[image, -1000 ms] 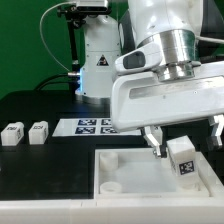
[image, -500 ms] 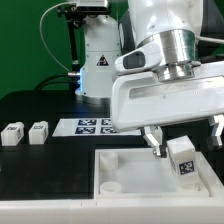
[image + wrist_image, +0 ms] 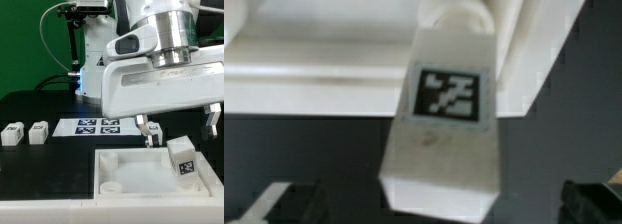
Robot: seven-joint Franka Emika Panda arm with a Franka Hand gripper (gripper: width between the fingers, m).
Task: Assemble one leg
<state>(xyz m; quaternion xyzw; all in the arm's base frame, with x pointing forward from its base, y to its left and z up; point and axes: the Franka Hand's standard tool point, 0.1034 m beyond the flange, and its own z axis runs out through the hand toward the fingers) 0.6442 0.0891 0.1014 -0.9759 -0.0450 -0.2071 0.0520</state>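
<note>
The leg [image 3: 182,158], a small white block with a black-and-white tag on its front, stands upright in the near right corner of the large white tray [image 3: 140,172]. My gripper [image 3: 181,133] hangs just above it, open. One finger [image 3: 150,133] is on each side of the leg and neither touches it. In the wrist view the leg [image 3: 446,130] runs lengthwise between the two dark fingertips [image 3: 288,204], tag facing the camera. The gripper [image 3: 438,207] holds nothing.
Two more white legs [image 3: 12,133] [image 3: 39,130] lie on the black table at the exterior view's left. The marker board [image 3: 98,125] lies behind the tray. The robot base [image 3: 98,60] and cables stand at the back.
The gripper has risen a little from around the leg, its fingers still spread. The leg stays standing in the tray corner.
</note>
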